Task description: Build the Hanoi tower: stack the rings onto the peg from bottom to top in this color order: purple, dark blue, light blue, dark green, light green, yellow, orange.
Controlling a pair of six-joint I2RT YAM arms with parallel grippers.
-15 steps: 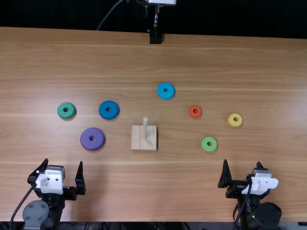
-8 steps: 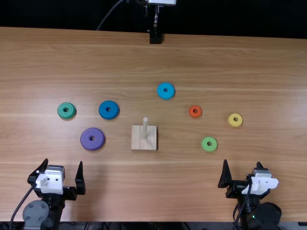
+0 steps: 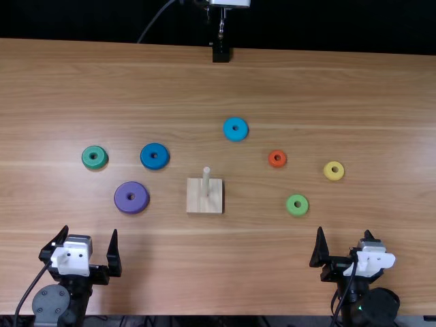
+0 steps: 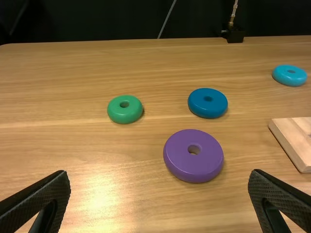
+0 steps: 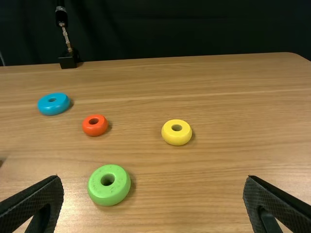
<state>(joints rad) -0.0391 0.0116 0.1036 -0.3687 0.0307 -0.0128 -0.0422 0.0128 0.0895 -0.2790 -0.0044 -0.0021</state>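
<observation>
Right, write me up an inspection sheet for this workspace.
Surface: light brown wooden table, streaked grain
Peg: upright on its square wooden base, bare
Rings: purple, dark blue, light blue, dark green, light green, yellow and orange lie flat, separate, off the peg
Clutter: nothing seen among the rings
Left gripper: open, holding nothing
Right gripper: open, holding nothing
Cables: black one on each arm; thin one beyond the far edge
Surroundings: dark backdrop; black mount at the far edge

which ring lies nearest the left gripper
The wide purple ring, closer to the left gripper than the dark green ring, and the largest of all.
</observation>
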